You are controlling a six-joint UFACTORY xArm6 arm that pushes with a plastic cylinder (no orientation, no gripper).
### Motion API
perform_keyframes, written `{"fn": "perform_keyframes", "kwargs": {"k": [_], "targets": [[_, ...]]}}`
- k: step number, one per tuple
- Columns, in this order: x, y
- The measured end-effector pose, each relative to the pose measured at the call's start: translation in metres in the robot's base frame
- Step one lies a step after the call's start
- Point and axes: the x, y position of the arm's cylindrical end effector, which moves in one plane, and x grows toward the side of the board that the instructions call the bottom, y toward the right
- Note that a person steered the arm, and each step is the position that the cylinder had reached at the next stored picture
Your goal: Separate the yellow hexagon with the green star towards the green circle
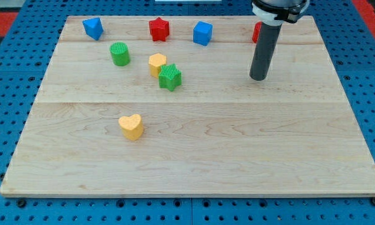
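Observation:
The yellow hexagon sits in the upper middle of the wooden board, touching the green star just to its lower right. The green circle stands a short way to the hexagon's upper left. My tip is on the board far to the right of the star, at about the star's height. It touches no block.
A blue block, a red star and a blue cube line the view's top. A red block is partly hidden behind my rod. A yellow heart lies lower left. The wooden board rests on a blue pegboard.

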Motion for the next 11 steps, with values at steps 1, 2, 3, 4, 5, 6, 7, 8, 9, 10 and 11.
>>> {"fn": "perform_keyframes", "kwargs": {"k": [1,2,3,4,5,6,7,8,9,10,11], "targets": [[-0.004,-0.050],[-0.018,-0.130],[-0.024,-0.183],[-0.024,-0.223],[-0.024,-0.232],[-0.050,-0.229],[-0.062,-0.227],[-0.066,-0.226],[-0.071,-0.232],[-0.068,-0.242],[-0.046,-0.248]]}}
